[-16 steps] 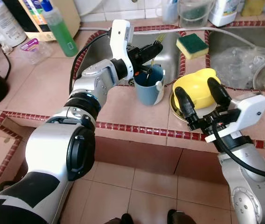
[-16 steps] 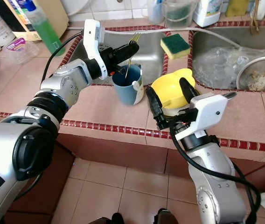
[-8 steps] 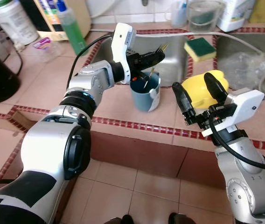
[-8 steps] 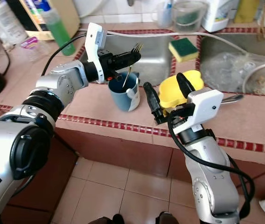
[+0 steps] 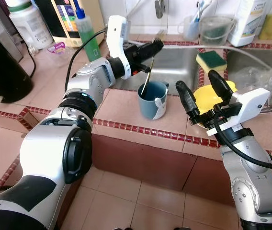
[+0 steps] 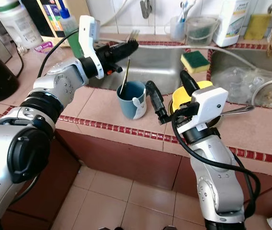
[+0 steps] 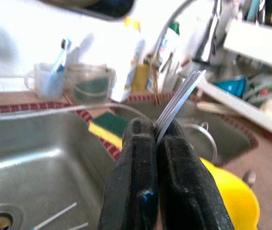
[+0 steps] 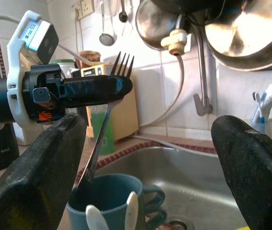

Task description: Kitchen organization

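My left gripper point(image 5: 155, 45) is shut on a metal fork point(image 5: 146, 78), held just below its tines point(image 7: 184, 93). The fork hangs tines up above the sink's edge, and its handle end dips into a blue mug point(image 5: 153, 100) on the tiled counter. In the right wrist view the mug point(image 8: 112, 201) and the fork point(image 8: 105, 120) sit between that gripper's spread fingers point(image 8: 35, 177). My right gripper point(image 5: 200, 93) is open, to the right of the mug, with its fingers above a yellow bowl-like thing point(image 5: 204, 97) on a plate.
A steel sink point(image 5: 176, 57) lies behind the mug, with a green-and-yellow sponge point(image 5: 211, 58) on its divider. A green bottle point(image 5: 85, 31) and a black appliance point(image 5: 2, 67) stand at the left. The counter's red-trimmed front edge point(image 5: 141, 129) runs below.
The camera has tilted up. My left gripper has lifted the fork higher, so less of it is in the mug. My right gripper's fingers have risen off the sides of the yellow thing.
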